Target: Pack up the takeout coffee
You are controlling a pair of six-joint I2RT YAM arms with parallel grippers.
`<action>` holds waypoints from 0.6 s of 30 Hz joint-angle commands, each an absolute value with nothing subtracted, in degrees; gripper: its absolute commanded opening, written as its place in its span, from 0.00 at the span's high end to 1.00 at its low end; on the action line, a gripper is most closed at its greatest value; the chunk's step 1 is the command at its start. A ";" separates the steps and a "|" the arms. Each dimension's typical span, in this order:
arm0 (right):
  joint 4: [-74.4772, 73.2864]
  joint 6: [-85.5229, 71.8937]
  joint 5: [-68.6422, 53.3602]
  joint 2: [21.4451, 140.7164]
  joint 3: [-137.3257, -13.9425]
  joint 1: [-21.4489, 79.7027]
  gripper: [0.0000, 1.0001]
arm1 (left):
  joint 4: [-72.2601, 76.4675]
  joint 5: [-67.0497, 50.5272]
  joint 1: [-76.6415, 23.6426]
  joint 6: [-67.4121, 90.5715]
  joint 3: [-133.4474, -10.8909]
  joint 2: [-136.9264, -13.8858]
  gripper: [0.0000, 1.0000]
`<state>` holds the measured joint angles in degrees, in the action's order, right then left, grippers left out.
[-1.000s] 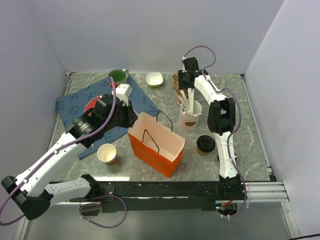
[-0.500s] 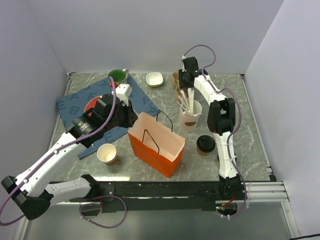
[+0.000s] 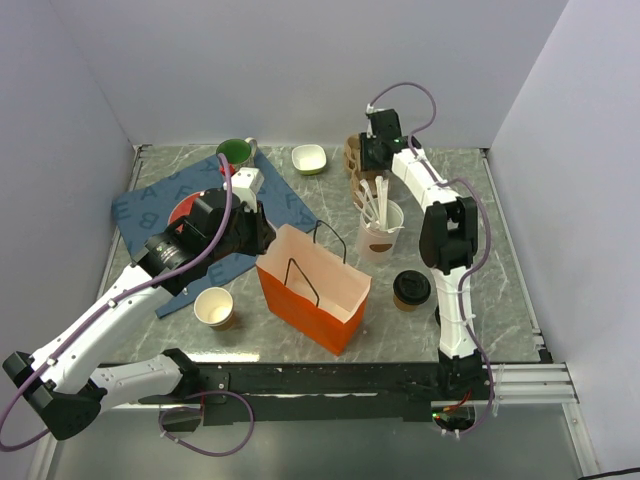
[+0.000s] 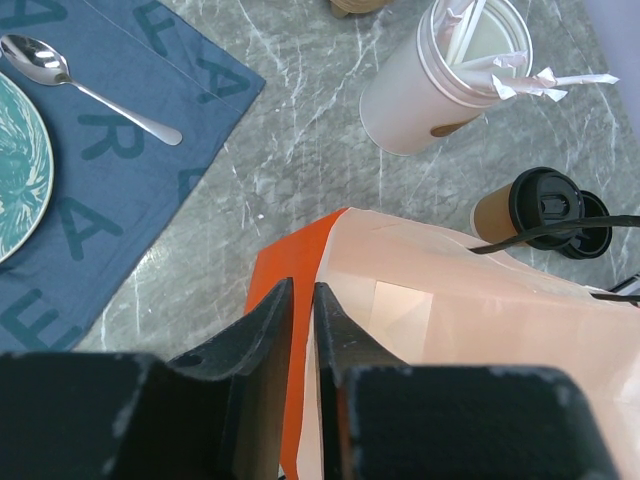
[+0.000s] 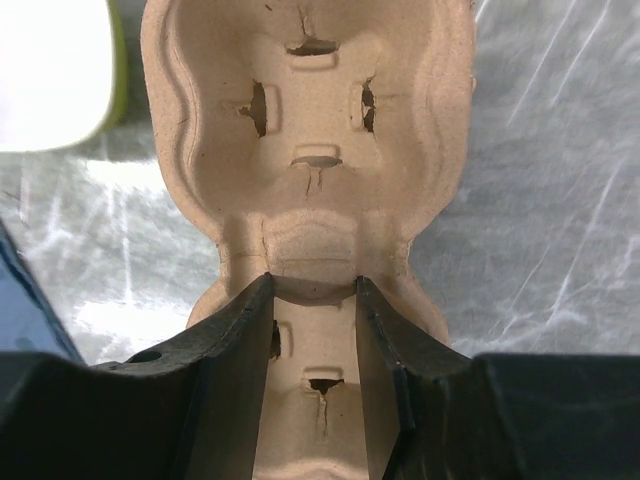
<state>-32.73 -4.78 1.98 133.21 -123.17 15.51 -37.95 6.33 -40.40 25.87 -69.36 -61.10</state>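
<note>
— What takes up the most room?

— The grey marble table [image 3: 500, 220]. At the lower centre of the overhead view an orange paper bag [image 3: 305, 300] stands open on it, and to the left lies a blue placemat [image 3: 140, 205].

— And the left hand [image 4: 300, 310]?

— Pressed almost together, pinching the bag's rim at its upper left corner; the wrist view shows the orange edge caught between the two fingers.

— The right hand [image 5: 312, 285]?

— At the top of the overhead view, right of centre. Its fingers grip the middle ridge of a pulp cup carrier [image 5: 310, 110], one on each side.

— Where is the takeout coffee [image 3: 411, 289]?

— Upright on the table just right of the bag, apart from both hands, black lid on. In the left wrist view it sits at the right, past the bag's rim [image 4: 530, 205].

— Anything close to it?

— A white cup of stirrers [image 3: 380, 235] just above it, and a lidless paper cup [image 3: 215, 307] left of the bag.
</note>
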 commanded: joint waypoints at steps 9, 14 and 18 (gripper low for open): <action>-29.44 -1.32 -2.19 120.68 -128.58 15.73 0.66 | -38.05 7.38 -40.08 26.89 -72.95 -62.67 0.61; -28.83 -2.98 -7.90 112.25 -125.95 15.91 0.66 | -38.85 7.91 -39.90 29.44 -75.06 -63.54 0.42; -29.44 -5.53 -11.68 107.24 -125.42 16.96 0.66 | -40.15 8.61 -39.81 30.41 -77.68 -64.95 0.37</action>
<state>-31.92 -3.33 -6.31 114.91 -125.49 15.66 -38.98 7.01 -40.14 28.40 -73.30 -63.92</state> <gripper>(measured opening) 0.425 0.617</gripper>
